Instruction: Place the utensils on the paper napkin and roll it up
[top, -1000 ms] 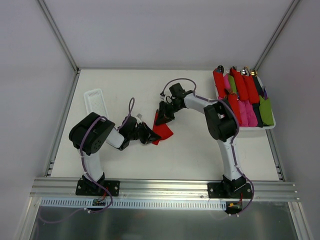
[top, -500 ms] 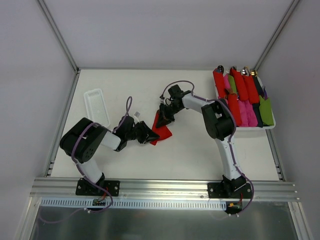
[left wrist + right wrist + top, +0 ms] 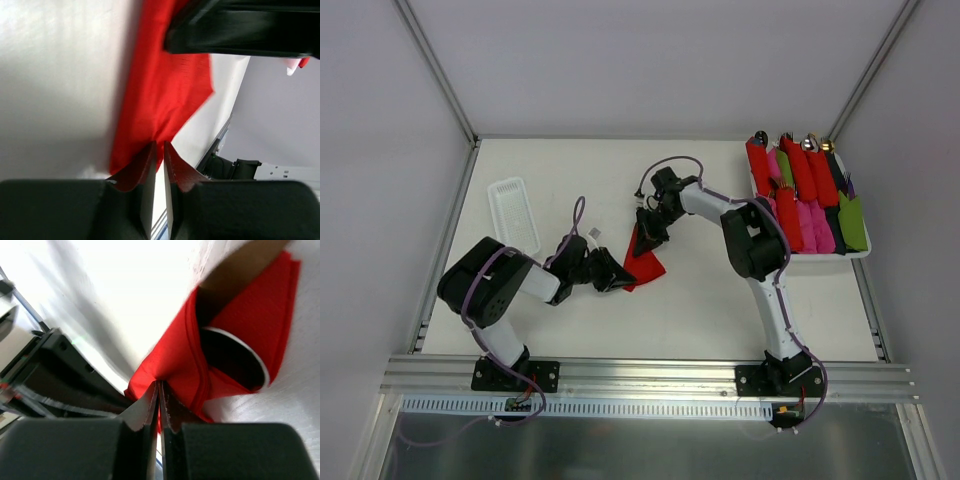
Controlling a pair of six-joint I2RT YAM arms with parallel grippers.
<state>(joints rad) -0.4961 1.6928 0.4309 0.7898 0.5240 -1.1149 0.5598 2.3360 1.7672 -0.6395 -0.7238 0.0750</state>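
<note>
Where your left claw [image 3: 158, 148] sits: low over the table [image 3: 720, 300], its fingers [image 3: 136, 172] drawn almost together on a corner of the paper napkin [image 3: 160, 95], with only a thin slit between them.
Right claw [image 3: 159, 386]: fingers [image 3: 142, 412] pressed together, pinching the napkin's layered edge.
Claws to each other: you have them facing one another across the napkin, near but not touching. From overhead, the left one is at the napkin's near-left side and the right one at its far end.
Paper napkin: bright red, folded over on itself, lying mid-table between the two claws. Stacked layers show along the edge in the right wrist view.
Spoon head [image 3: 231, 359]: a dark, shiny oval with a bright rim, tucked inside the napkin's fold. The handles are hidden, so you cannot tell how many pieces are in there.
White ribbed tray [image 3: 513, 212]: far-left on the table, well apart from the napkin.
White bin [image 3: 850, 256]: at the table's right edge, holding red, pink and green rolled bundles [image 3: 800, 170] with metal tips poking out at the far end.
</note>
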